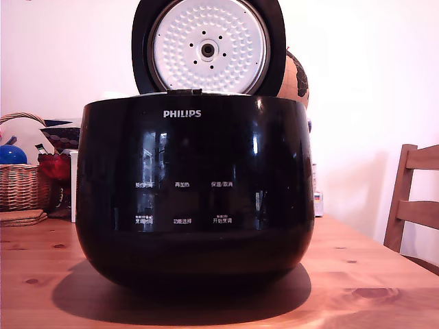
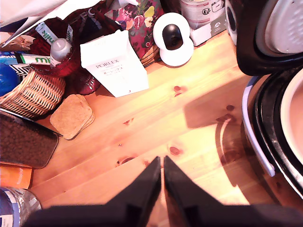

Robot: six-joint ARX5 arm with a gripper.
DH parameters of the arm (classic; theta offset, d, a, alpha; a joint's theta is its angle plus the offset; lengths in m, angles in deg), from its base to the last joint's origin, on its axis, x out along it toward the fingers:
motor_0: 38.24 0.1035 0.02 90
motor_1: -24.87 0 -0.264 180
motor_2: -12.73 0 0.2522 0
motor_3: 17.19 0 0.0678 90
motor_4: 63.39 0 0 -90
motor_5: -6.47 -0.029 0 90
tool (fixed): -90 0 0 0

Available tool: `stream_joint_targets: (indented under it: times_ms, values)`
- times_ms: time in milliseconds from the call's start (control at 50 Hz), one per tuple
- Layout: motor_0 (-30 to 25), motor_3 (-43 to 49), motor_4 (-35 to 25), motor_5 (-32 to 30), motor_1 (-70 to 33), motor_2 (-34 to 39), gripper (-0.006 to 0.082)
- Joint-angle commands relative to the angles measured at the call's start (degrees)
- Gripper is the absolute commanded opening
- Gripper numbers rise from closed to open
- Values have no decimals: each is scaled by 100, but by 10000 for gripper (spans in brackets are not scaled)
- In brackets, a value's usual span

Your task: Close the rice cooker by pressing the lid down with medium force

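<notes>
The rice cooker is a glossy black rounded pot with a white PHILIPS logo, filling the middle of the exterior view on the wooden table. Its lid stands open and upright behind the body, showing the dimpled silver-white inner plate with a centre hub. In the wrist view the open cooker rim and part of the raised lid show at the edge. My gripper hovers over bare table beside the cooker, its two black fingers pressed together, holding nothing. The gripper does not appear in the exterior view.
A wicker basket sits at the exterior view's left, a wooden chair at its right. The wrist view shows a white box, a small white camera, cork coasters, a basket and a dark tin.
</notes>
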Motion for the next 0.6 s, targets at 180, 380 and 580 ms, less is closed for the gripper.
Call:
stream_joint_targets:
  times_ms: [180,380,580]
  values:
    - [0,-26,-9,-13,-15,-57,-21]
    - [4,-330,-7,-15,-15,-57,-21]
    - [52,-1727,-48,-13,-28,-57,-21]
